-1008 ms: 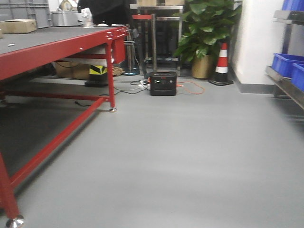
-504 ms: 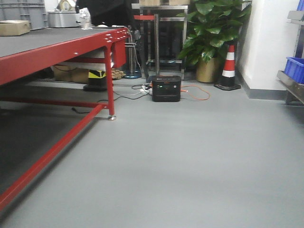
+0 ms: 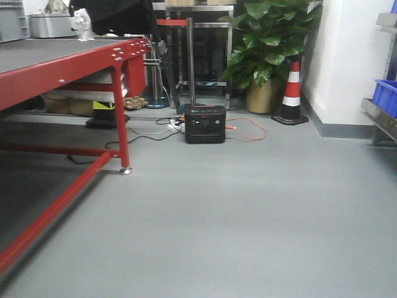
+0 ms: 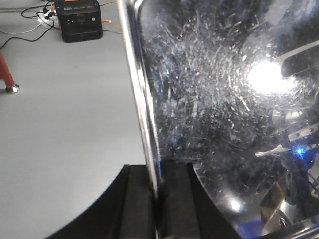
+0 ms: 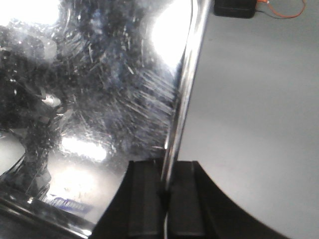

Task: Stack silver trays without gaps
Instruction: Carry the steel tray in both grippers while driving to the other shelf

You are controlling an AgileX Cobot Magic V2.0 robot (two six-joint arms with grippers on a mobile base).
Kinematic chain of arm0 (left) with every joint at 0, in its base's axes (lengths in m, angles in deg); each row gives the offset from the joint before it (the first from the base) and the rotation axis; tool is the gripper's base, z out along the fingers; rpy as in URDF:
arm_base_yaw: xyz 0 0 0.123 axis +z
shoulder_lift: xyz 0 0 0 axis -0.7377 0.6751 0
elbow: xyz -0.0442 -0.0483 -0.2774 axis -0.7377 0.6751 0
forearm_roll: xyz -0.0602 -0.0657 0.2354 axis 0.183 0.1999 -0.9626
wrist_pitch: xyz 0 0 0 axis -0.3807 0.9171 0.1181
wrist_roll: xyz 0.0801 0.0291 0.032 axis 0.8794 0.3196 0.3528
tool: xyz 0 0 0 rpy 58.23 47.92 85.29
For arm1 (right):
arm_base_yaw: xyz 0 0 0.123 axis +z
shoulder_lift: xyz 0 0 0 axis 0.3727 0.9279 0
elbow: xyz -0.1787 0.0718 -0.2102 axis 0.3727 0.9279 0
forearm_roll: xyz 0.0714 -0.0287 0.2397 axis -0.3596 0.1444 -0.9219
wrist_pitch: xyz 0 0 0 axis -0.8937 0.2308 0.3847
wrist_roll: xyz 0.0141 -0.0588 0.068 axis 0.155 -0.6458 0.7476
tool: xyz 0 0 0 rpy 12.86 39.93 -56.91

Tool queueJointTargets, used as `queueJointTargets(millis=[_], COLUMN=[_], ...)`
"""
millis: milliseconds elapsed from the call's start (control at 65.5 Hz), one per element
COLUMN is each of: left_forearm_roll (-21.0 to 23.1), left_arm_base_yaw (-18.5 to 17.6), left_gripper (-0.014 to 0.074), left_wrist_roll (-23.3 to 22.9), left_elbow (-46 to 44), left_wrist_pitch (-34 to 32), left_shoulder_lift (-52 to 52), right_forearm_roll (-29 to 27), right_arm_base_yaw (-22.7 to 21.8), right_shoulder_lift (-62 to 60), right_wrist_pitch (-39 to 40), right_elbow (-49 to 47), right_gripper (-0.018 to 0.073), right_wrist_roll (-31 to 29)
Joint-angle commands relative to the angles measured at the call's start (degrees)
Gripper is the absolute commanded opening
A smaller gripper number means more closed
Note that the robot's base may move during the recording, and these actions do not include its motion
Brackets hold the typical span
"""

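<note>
Grey floor [image 3: 248,236] is stretching ahead, with a red table [image 3: 62,68] standing along its left side, then a black power box [image 3: 205,124], and a potted plant [image 3: 267,37] and striped cone [image 3: 291,93] by the far wall. Left gripper [image 4: 158,199] and right gripper [image 5: 167,199] are each pinching the thin rim of a silver tray [image 4: 224,99], holding it over the floor. Glare and scratches are blurring its surface.

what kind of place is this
Likely a workshop or warehouse workroom: a red steel-framed workbench, a blue plastic bin on a metal rack at the right, and a striped traffic cone on the floor.
</note>
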Motion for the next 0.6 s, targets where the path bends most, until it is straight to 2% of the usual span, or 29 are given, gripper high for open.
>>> queueJointTargets(millis=[0,382,580], left_forearm_roll=[2.75,2.75,1.24], left_arm_base_yaw=[-0.38,-0.28,-0.09], left_gripper=[-0.0008,-0.0008,-0.0008], left_wrist_roll=[0.78,0.78,0.78], left_elbow=[-0.49,-0.49,-0.49], left_wrist_pitch=[-3.51,-3.51,-3.51], left_shoulder_lift=[-0.6,-0.49,-0.49], right_forearm_roll=[-3.99,-3.99,-3.99], right_arm_base_yaw=[0.56,0.56,0.56], right_shoulder_lift=[-0.62,-0.62,-0.52], right_wrist_pitch=[2.53,2.78,2.9], right_elbow=[-0.81,-0.81,-0.81], right_gripper=[-0.007,-0.007,-0.007], right_wrist_roll=[-1.12,-1.12,-1.12])
